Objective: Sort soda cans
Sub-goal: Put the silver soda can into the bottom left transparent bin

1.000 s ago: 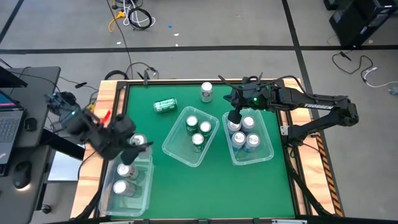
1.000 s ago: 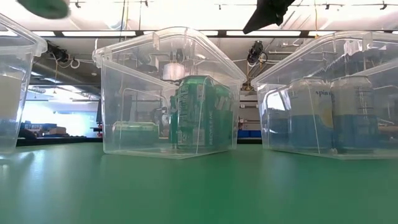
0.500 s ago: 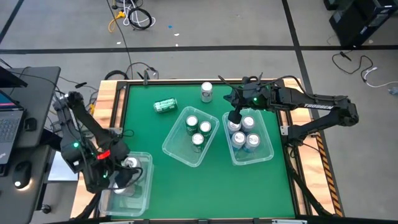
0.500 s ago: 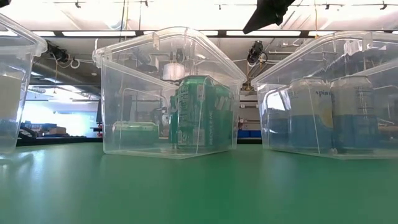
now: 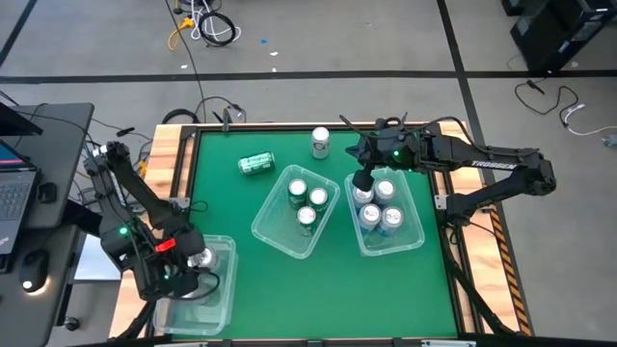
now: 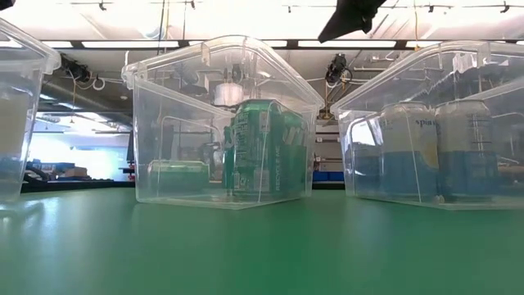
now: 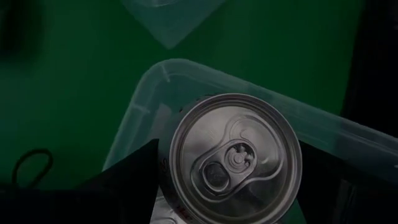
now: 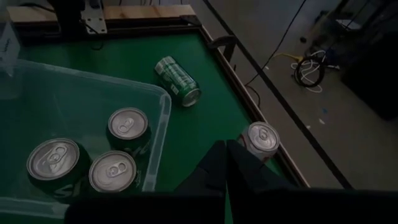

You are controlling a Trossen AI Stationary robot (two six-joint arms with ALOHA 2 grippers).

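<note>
Sorting is moving along: the left jaws, having just swung to the far end of the left bin [image 5: 228, 289], are gripping a silver can [image 7: 235, 155] over it, likely about to drop it in; any cans already there are hiding under the arm. Three green cans [image 5: 307, 198] are standing in the middle bin [image 5: 275, 236] and four blue cans [image 5: 386, 189] in the right bin [image 5: 416, 226], where the right jaws are hovering clenched and empty. Farther off on the surface [image 5: 328, 289], one lying green can [image 5: 256, 164] and one upright white can [image 5: 320, 143] are waiting.
</note>
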